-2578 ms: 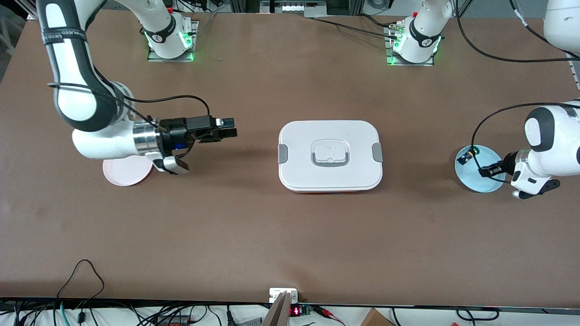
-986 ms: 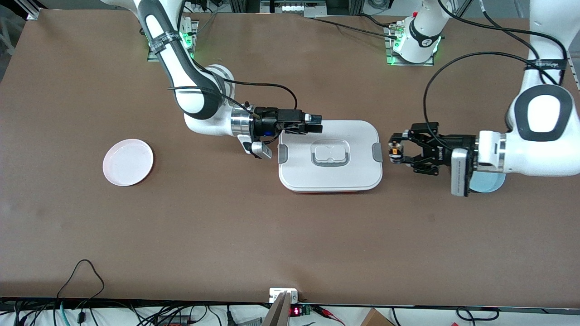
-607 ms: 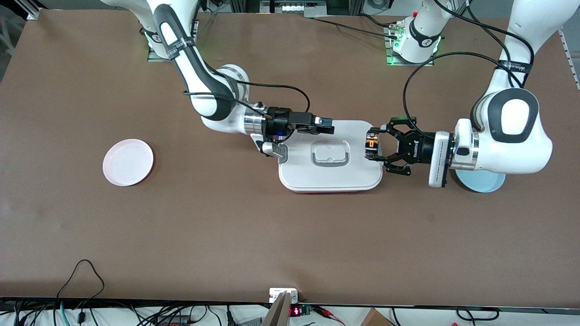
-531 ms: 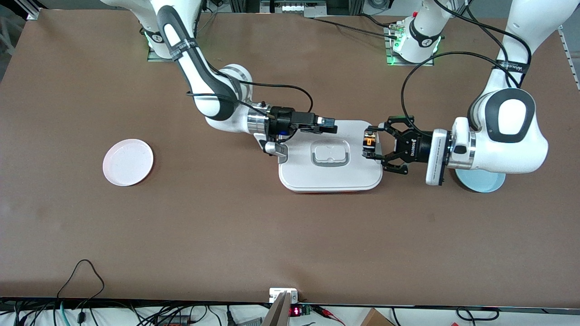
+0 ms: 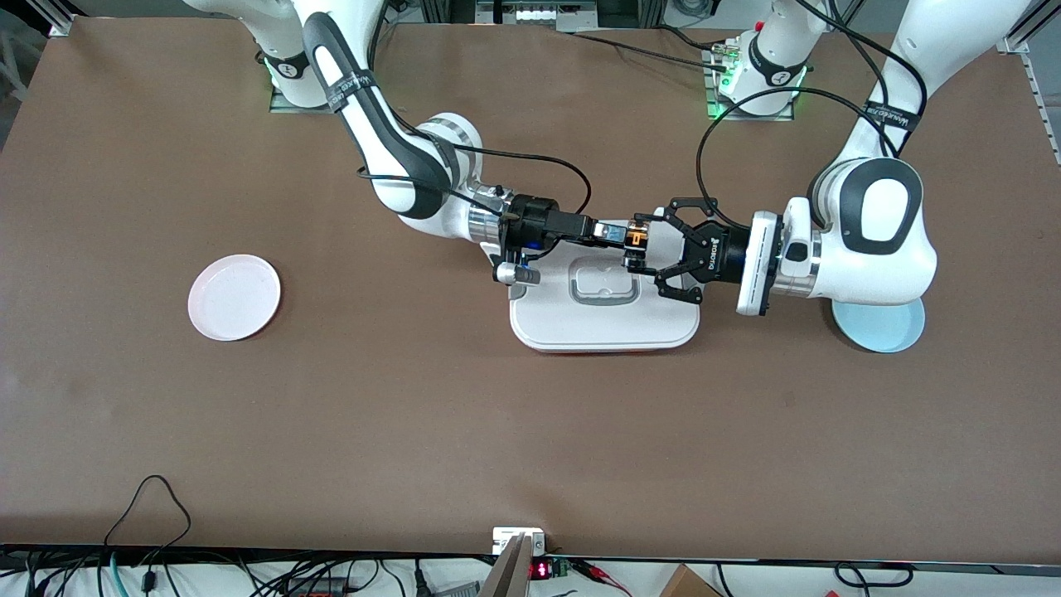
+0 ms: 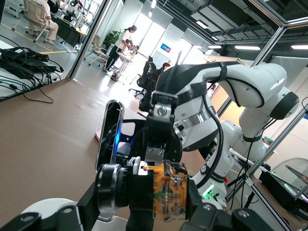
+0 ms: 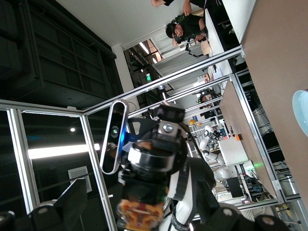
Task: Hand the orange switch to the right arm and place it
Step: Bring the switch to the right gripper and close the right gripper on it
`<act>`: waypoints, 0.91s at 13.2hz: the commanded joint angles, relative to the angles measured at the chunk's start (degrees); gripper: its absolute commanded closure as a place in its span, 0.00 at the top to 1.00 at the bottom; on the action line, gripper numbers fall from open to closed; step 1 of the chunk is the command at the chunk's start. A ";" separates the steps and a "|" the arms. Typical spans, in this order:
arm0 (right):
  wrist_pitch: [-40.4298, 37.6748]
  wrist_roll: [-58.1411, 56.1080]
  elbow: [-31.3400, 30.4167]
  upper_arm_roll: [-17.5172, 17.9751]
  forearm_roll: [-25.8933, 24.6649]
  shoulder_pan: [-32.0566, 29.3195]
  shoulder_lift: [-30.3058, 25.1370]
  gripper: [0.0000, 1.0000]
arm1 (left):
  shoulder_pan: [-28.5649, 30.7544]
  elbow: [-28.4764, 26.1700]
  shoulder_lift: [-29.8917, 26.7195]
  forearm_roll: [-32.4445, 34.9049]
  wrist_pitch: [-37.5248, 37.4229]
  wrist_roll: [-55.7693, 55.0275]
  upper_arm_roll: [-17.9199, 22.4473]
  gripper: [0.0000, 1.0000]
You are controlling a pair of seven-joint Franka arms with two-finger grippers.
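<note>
**— Where's the orange switch right now?**

The orange switch sits a little above the centre of the front picture, up in the air over the white lidded box. My left gripper is clamped on it, fingers pinched to the sides, so the switch sticks out toward my other arm. In the left wrist picture it fills the lower middle, orange band showing.

**— And your right gripper?**

The right gripper comes in from the picture's left and meets the left one almost tip to tip. Its jaws stand wide apart, and its tips are at the switch. I judge it has no grip on the switch yet.

**— Why hold it like that?**

I'd say level and end-on leaves a free part of the switch for the right fingers. Doing it over the box probably just puts the meeting point midway between my two bases.

**— What's around?**

A pink plate lies well apart at mid-left of the front picture, toward the right arm's end, likely where the switch goes. A blue plate peeks out under my left arm at mid-right.

**— Any writing?**

Bands with lettering wrap both forearms, and there's white print on the left gripper's body; I can't read either.
</note>
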 commanded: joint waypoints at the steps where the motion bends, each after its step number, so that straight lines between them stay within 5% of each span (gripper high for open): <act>1: 1.09 1.21 1.27 -0.18 1.31 0.37 0.16 1.00 | 1.00 -2.99 -2.70 -1.99 0.50 2.57 -0.74 0.10; 3: 1.09 1.12 1.53 -0.18 1.04 0.46 0.25 0.95 | 0.91 -2.99 -2.70 -2.16 0.50 2.57 -0.91 0.10; 12: 1.18 -1.60 1.53 -0.27 0.78 0.99 0.68 0.42 | 0.91 -3.08 -2.70 -2.52 0.41 2.57 -1.00 0.13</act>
